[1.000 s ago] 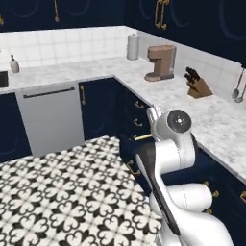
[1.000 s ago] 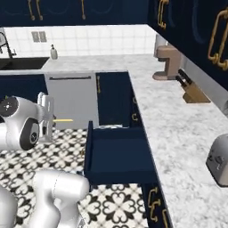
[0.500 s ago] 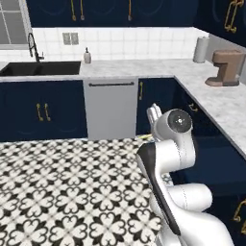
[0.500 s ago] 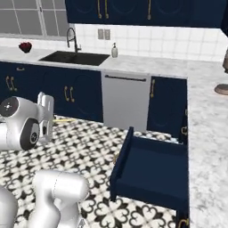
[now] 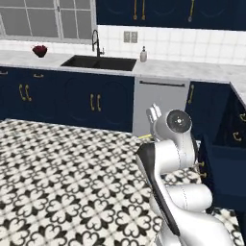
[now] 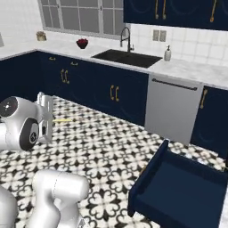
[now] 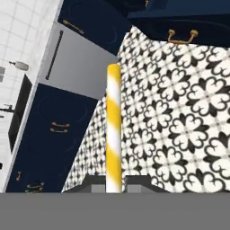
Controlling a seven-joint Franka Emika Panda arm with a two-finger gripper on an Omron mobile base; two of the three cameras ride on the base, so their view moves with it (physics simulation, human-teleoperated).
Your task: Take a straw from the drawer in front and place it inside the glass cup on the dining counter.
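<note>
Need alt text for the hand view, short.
A yellow-and-white striped straw stands up from the shut gripper at the bottom centre. Behind it lie black-and-white patterned floor tiles, navy cabinets with brass handles and a steel dishwasher front.

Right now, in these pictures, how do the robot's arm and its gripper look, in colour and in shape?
The arm is glossy white, built of thick rounded segments. A black band runs along one link, and the joint cap is a dark grey disc with a pale ring. The gripper is a pale grey, flat, boxy piece with slim fingers; in the hand view its finger tips look small and dark grey. No cables can be seen.
</note>
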